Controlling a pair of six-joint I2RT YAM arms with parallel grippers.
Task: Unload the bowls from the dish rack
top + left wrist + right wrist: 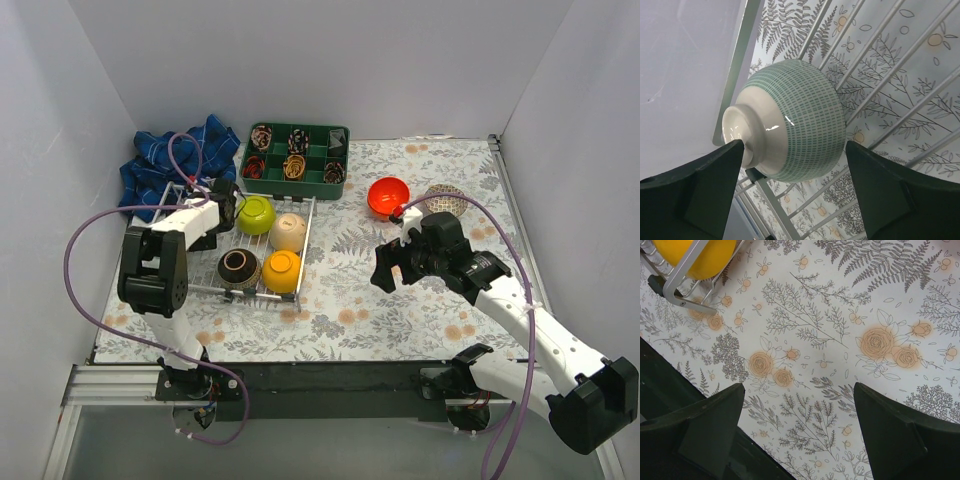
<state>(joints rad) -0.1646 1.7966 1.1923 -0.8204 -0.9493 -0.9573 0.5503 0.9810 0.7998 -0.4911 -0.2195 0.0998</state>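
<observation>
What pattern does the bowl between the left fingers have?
The bowl is white with tiny green dashes, clearest from the left wrist.

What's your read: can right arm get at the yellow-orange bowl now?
Probably yes: right hand is open and empty, yellow-orange bowl sits at the dish rack's near right corner, nothing between them.

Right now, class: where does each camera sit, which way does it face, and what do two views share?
Top external: above and behind, looking down at the table; left arm and right arm show.
Left wrist: low over the dish rack, facing the teal-white bowl; left end effector straddles it.
Right wrist: facing down at the table; right end effector open.
Shared: top and right wrist show the yellow-orange bowl.
</observation>
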